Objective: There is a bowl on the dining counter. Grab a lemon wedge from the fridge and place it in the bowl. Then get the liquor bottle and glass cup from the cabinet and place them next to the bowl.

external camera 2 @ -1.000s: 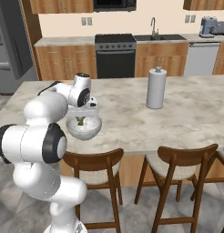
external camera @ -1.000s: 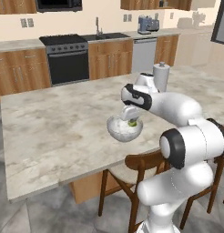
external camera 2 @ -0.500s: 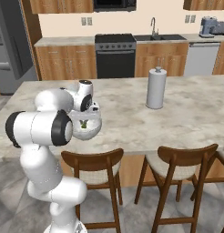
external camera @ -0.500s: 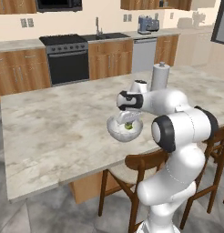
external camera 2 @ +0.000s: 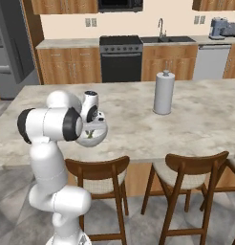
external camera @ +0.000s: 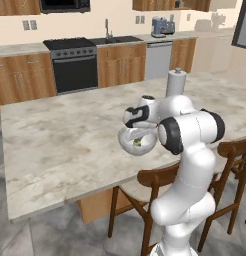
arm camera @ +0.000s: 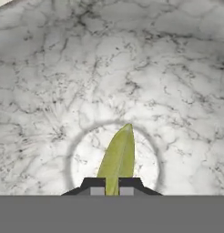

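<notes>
The slim yellow-green lemon wedge (arm camera: 117, 160) sits pinched between the two dark fingertips of the hand (arm camera: 111, 190), its pointed end running straight away from the hand along the line the fingers point, toward the flat round floor of the bowl below. The hand is clamped together on the wedge's near end, so the wedge is held and hangs inside the bowl, directly over its middle; whether its tip touches the floor I cannot tell. The coming move, as I judge it, turns on exactly this: the wedge is already within the walls and centred, so parting the fingers should let it drop onto the bowl's floor.

The wedge looks smooth and narrow, tapering like a leaf. The opaque, white round bowl (external camera: 126, 145) has a curved wall with grey marble veining of its own. It stands near the front edge of the pale grey-veined marble counter (external camera: 60, 145). A white upright paper towel roll (external camera 2: 163, 93) stands well apart on the same counter, and dark wooden stools (external camera 2: 186, 174) line the near side.
</notes>
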Tool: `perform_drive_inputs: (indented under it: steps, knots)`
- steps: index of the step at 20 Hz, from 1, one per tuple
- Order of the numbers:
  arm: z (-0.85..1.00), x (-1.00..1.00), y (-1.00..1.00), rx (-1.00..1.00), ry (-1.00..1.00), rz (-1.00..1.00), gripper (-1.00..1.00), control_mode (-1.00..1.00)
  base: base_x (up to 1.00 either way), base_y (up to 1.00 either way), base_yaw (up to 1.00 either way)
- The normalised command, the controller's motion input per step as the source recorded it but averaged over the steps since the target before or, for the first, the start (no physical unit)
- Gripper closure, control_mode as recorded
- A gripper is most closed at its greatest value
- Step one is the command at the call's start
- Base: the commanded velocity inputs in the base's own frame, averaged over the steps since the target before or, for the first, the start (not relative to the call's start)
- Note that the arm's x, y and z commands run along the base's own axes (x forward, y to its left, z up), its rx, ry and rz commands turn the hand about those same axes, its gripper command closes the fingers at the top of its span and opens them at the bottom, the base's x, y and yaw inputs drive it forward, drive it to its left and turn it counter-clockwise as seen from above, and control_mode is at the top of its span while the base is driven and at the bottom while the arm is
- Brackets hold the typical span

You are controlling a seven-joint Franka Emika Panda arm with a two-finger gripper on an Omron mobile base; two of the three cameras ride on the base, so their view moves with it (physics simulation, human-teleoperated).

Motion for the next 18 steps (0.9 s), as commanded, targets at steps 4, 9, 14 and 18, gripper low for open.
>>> perform_drive_inputs:
  steps: [4,9,14,18]
  knots:
    - [-0.08,0.29,0.02,0.00,0.00,0.00,-1.00,-1.00,0.00,0.00,0.00]
    - [0.27,-0.08,0.00,0.00,-0.09,0.00,-1.00,-1.00,0.00,0.00,0.00]
    - [0.81,-0.65,0.00,0.00,-0.22,0.00,-1.00,-1.00,0.00,0.00,0.00]
    - [0.96,-0.75,0.00,0.00,-0.22,0.00,-1.00,-1.00,0.00,0.00,0.00]
